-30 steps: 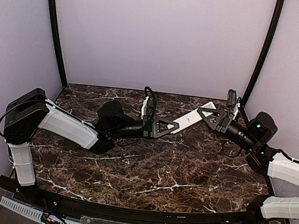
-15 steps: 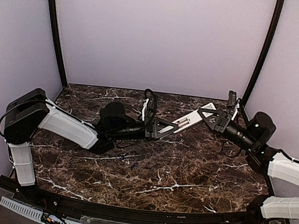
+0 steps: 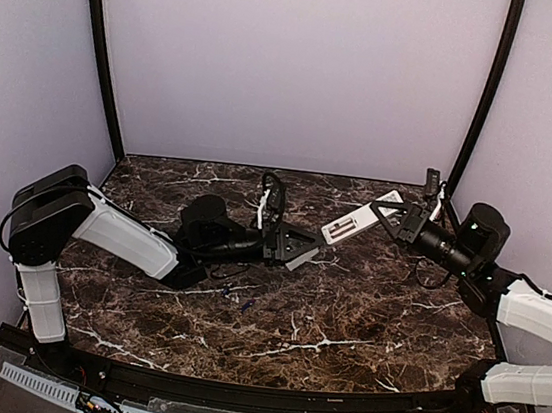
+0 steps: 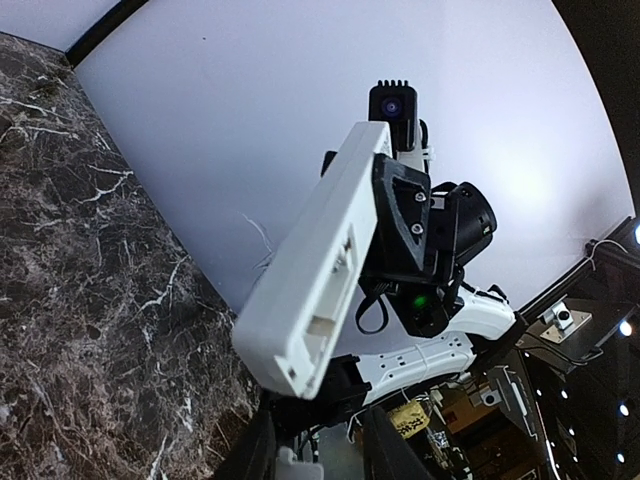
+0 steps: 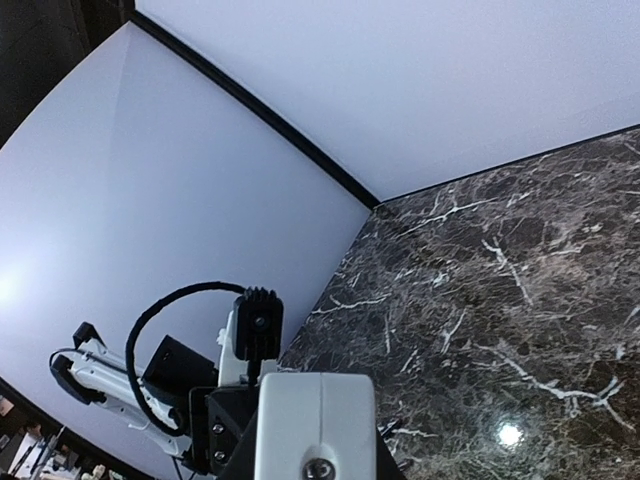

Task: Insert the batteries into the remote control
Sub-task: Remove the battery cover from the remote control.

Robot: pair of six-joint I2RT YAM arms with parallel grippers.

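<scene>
My right gripper (image 3: 388, 209) is shut on the upper end of the white remote control (image 3: 360, 218) and holds it tilted above the table. In the left wrist view the remote (image 4: 320, 260) shows its open, empty battery recess. In the right wrist view its end (image 5: 315, 420) sits between my jaws. My left gripper (image 3: 295, 248) hovers just below-left of the remote's free end, shut on a small whitish cover plate (image 3: 302, 258). That plate barely shows in the left wrist view (image 4: 288, 464). Two tiny dark blue batteries (image 3: 229, 287) (image 3: 247, 305) lie on the marble.
The dark marble table (image 3: 363, 318) is walled by lilac panels on three sides, with black corner posts (image 3: 103, 54) at the back. A black cable (image 3: 428, 278) loops under the right arm.
My left gripper has drawn back down and left from the remote's lower end, and the small plate is now at its tips. The right gripper has lowered the remote slightly.
</scene>
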